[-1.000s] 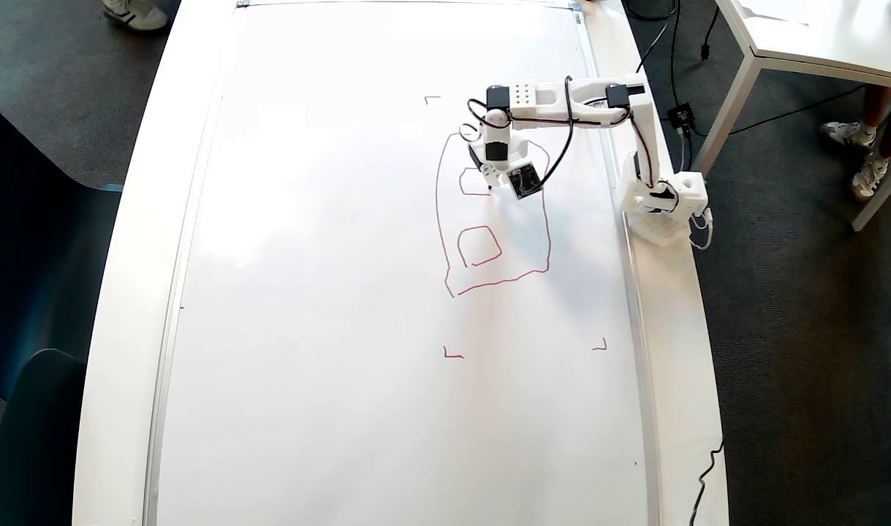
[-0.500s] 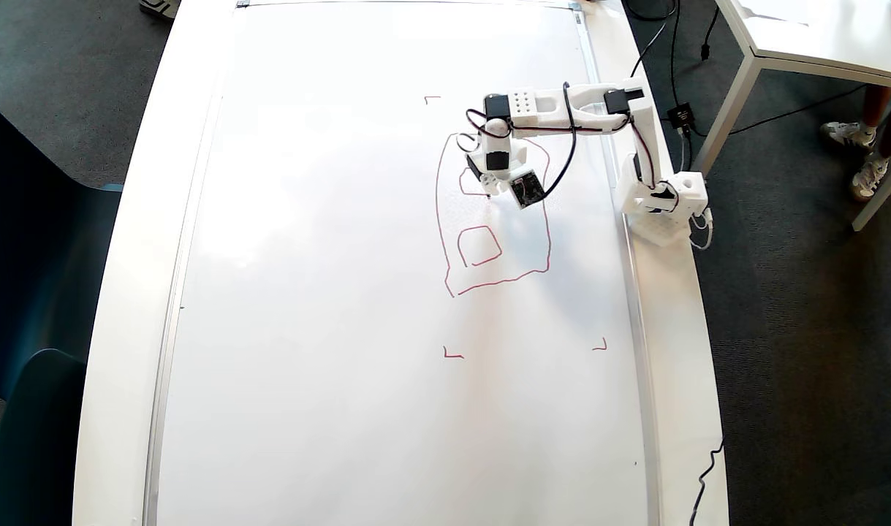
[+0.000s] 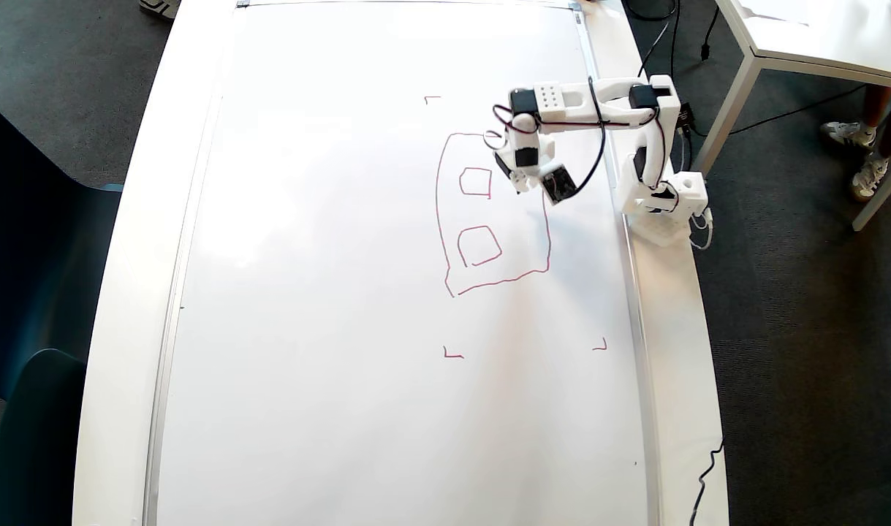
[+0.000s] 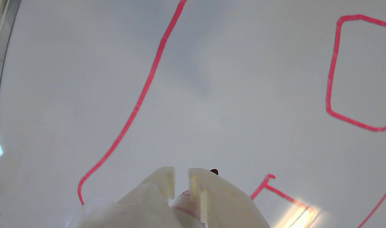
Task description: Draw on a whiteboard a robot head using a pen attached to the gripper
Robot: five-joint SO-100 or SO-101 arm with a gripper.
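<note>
Overhead view, left to right: whiteboard (image 3: 328,292) fills frame centre. Robot head (image 3: 445,219) in red sits right of centre: a rounded outline with two small squares inside, upper edge partly under my arm. Red corner marks (image 3: 452,355) stand around it. My gripper (image 3: 520,188) is at the outline's upper right, over the board. Wrist view: my white fingers (image 4: 205,186) at bottom centre are clamped around the pen (image 4: 187,202), its dark tip peeking just past them; red lines curve left and right.
</note>
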